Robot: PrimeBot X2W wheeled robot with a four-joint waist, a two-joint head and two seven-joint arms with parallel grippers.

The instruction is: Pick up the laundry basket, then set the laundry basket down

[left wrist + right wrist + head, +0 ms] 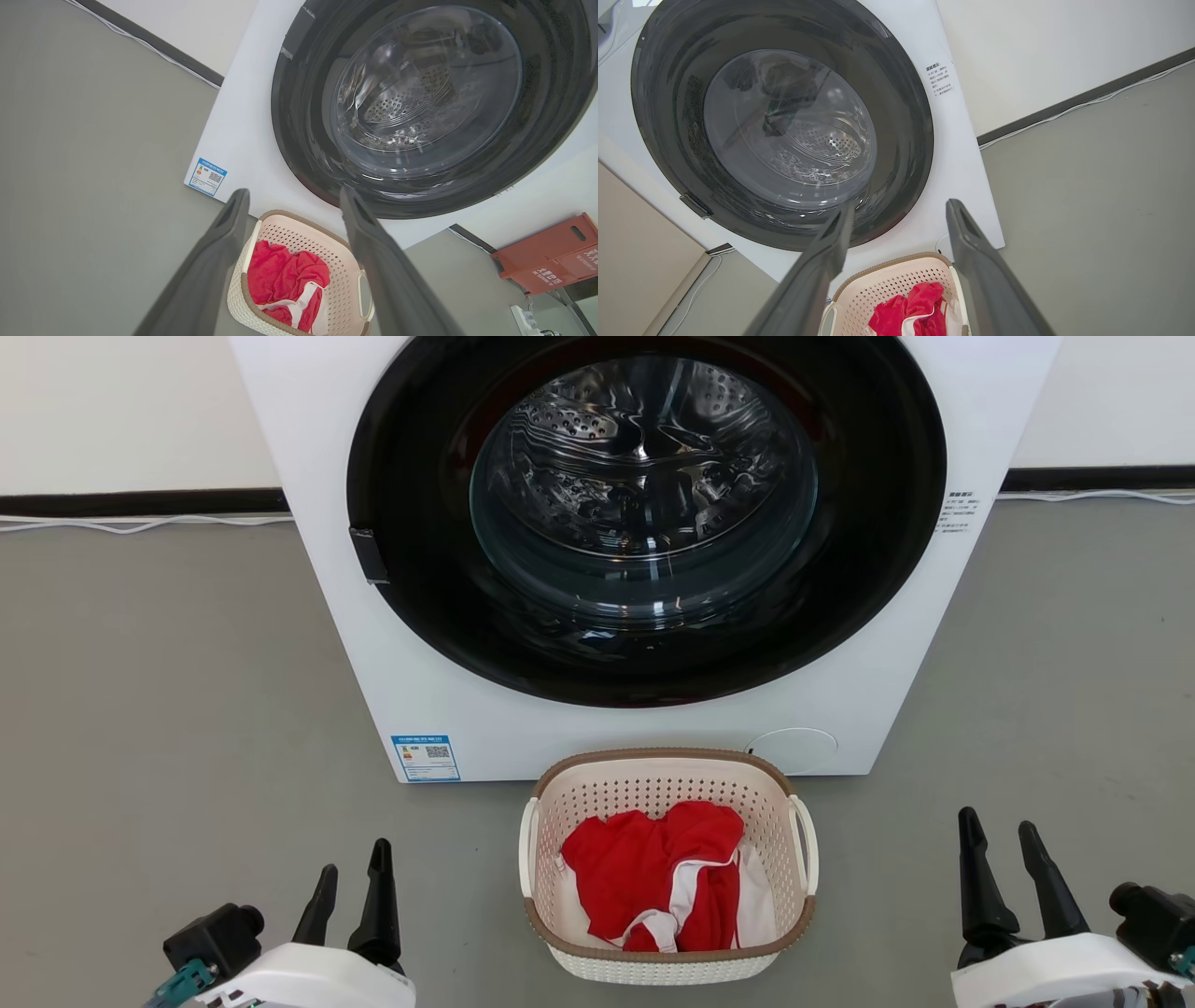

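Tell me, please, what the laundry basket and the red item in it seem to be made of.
Laundry basket: likely moulded plastic, cream, matt; its walls carry regular punched holes, and the brown rim seems to imitate weave. Red item: soft fabric with white trim, crumpled into folds; the fibre cannot be told.

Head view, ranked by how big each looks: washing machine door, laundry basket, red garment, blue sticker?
1. washing machine door, by far the largest
2. laundry basket
3. red garment, lying inside the basket
4. blue sticker, the smallest
The basket sits nearer the camera than the door, yet the door looks bigger.
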